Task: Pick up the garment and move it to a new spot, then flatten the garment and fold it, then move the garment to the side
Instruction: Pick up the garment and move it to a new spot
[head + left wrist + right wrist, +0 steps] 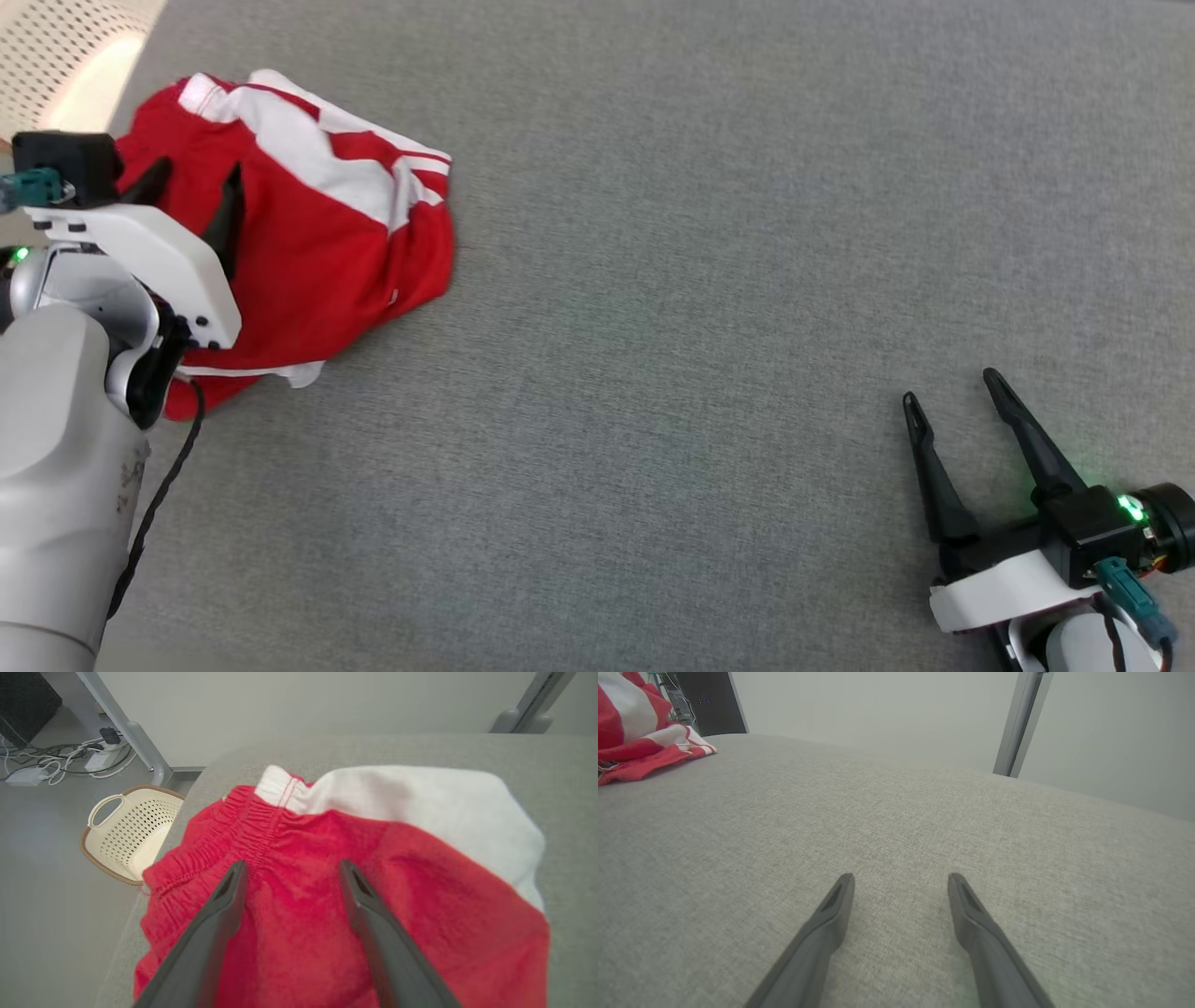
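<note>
The garment is a pair of red shorts with white panels, lying bunched at the far left of the grey table. Its elastic waistband faces the table's left edge. My left gripper hangs open just above the red cloth, and in the left wrist view both fingers straddle the fabric below the waistband with nothing pinched. My right gripper rests open over bare table at the lower right, far from the garment, with nothing between its fingers.
The grey cloth-covered table spreads wide to the right of the garment. A cream perforated laundry basket stands on the floor off the table's left edge, also seen in the head view. Cables and metal frame legs lie beyond.
</note>
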You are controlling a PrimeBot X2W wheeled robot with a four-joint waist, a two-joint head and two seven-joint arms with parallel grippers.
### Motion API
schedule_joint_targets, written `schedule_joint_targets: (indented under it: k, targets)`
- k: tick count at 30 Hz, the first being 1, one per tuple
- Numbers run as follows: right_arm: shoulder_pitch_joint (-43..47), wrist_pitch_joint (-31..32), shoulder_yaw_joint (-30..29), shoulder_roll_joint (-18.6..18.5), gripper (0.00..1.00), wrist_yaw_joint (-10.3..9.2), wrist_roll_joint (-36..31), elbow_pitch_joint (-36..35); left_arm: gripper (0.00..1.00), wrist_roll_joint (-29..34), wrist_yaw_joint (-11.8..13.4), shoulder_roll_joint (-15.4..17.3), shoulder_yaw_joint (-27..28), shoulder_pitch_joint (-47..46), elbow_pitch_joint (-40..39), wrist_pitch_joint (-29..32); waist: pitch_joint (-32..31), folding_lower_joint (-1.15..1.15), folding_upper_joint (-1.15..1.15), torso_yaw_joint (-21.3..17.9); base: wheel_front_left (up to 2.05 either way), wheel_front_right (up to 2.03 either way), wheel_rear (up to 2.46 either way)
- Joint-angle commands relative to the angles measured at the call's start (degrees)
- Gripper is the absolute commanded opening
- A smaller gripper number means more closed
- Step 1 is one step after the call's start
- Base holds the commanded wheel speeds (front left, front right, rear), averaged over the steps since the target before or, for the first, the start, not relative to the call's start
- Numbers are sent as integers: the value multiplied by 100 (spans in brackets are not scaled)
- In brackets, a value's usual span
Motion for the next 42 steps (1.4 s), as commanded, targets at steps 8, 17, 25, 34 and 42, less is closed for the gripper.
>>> schedule_joint_targets:
  k: [8, 17, 25, 34, 42]
  targets:
    - [-36, 3, 3, -49, 100, -10, 30, 97, 100, -534, -1, 226, -790, 88, 547, -171, 239, 0, 0, -139, 0, 0, 0]
    - [-107, 0, 90, 46, 100, -9, 70, 96, 0, -1069, -1, 293, -1568, 137, 584, -886, -18, 0, 0, -73, 0, 0, 0]
    - [47, -6, 120, 322, 100, -8, 179, 216, 0, -1070, -2, 637, -1750, 63, 148, -1862, -719, 0, 0, -198, 0, 0, 0]
    - [251, -6, 206, 562, 100, -8, 308, 371, 0, -1024, 46, 923, -1257, 174, -927, -1911, -1479, 0, 0, -618, 0, 0, 0]
    - [106, -6, 355, 603, 100, -8, 798, 304, 0, -1376, 198, 978, -986, 449, -2196, -1737, -1814, 0, 0, -1600, 0, 0, 0]
